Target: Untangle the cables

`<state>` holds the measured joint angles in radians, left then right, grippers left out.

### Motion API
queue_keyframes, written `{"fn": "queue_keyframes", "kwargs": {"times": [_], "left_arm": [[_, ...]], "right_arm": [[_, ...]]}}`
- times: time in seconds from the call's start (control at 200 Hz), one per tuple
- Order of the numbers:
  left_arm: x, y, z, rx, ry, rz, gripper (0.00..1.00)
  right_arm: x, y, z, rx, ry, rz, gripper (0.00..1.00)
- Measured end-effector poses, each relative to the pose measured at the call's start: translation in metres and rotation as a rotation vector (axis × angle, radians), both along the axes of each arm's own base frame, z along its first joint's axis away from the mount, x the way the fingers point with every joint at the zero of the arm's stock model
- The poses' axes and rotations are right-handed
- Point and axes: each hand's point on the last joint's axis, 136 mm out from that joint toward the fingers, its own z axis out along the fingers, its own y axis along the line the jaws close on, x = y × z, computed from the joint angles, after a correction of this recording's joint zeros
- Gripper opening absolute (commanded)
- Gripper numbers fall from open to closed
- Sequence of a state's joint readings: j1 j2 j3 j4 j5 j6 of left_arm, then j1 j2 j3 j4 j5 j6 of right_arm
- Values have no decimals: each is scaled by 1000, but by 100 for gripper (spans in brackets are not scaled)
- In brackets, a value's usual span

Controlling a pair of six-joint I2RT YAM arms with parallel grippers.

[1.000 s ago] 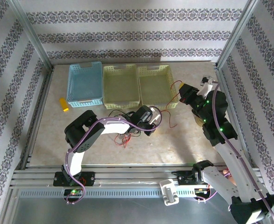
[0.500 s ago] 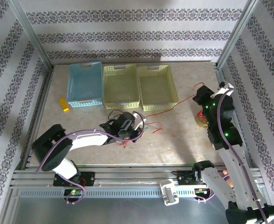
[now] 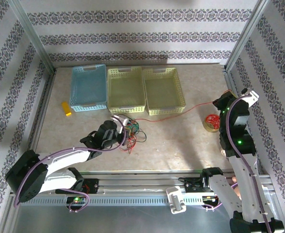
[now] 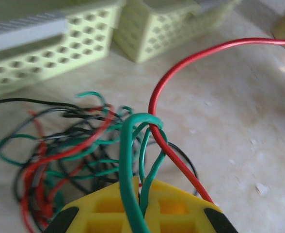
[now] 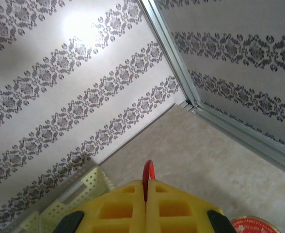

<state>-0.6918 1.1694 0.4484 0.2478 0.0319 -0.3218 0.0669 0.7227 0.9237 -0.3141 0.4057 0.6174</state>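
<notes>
The cables lie as a red, green and black tangle [image 3: 133, 132] on the table in front of the baskets; in the left wrist view the tangle [image 4: 70, 155] sits left of my fingers. My left gripper [image 3: 122, 127] [image 4: 141, 184] is shut on a green cable [image 4: 133, 145], whose loop hooks around a red cable [image 4: 181, 63]. That red cable [image 3: 196, 106] runs nearly straight to the right, up to my right gripper [image 3: 217, 103]. The right gripper [image 5: 145, 183] is shut on the red cable's end [image 5: 148, 170], raised near the right wall.
A blue basket [image 3: 89, 87] and two pale yellow baskets [image 3: 126, 90] [image 3: 164, 90] stand in a row at the back. A small yellow block [image 3: 66, 108] lies left of them. A round red-topped roll [image 3: 211, 122] sits below the right gripper. Metal frame posts edge the table.
The left arm has drawn back to the left, its gripper rising, while still at the tangle. The right gripper has moved right, drawing the red cable out straight from the bundle.
</notes>
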Motion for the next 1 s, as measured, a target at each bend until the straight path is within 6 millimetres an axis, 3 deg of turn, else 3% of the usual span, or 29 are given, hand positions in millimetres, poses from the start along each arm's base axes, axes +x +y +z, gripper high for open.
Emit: {"fn": "queue_keyframes", "kwargs": {"times": [0.095, 0.205, 0.455, 0.65, 0.835, 0.999], "left_arm": [[10, 23, 4, -47, -15, 100, 0], [14, 33, 13, -81, -42, 144, 0], [23, 40, 22, -66, -72, 200, 0], [29, 71, 16, -4, -86, 361, 0], [22, 90, -3, 35, -54, 438, 0], [19, 93, -8, 47, -43, 445, 0]], "right_arm": [[-2, -4, 10, -8, -20, -16, 0], [-2, -4, 24, -25, -54, 2, 0], [14, 44, 83, -58, -225, 294, 0], [1, 43, 137, -146, -341, 286, 0], [-11, 43, 179, -190, -446, 279, 0], [6, 65, 202, -170, -506, 407, 0]]}}
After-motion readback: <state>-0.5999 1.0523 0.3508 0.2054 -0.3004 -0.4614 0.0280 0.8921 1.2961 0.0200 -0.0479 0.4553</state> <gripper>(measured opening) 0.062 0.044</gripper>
